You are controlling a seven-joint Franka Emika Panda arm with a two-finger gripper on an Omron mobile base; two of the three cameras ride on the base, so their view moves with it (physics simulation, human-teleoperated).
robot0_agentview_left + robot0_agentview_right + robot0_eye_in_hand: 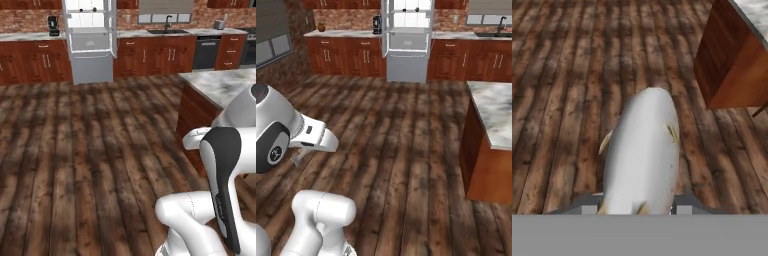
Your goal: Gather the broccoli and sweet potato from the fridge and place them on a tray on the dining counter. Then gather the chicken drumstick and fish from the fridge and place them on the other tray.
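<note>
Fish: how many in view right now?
1. The fish sits between the fingers in the hand view, held above the wooden floor beside the dining counter. The open fridge is too far to check for more.

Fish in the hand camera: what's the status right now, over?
Fingers shut on the fish, held over the wood floor. Fridge open at the far wall. Counter corner ahead to one side; path looks open.
</note>
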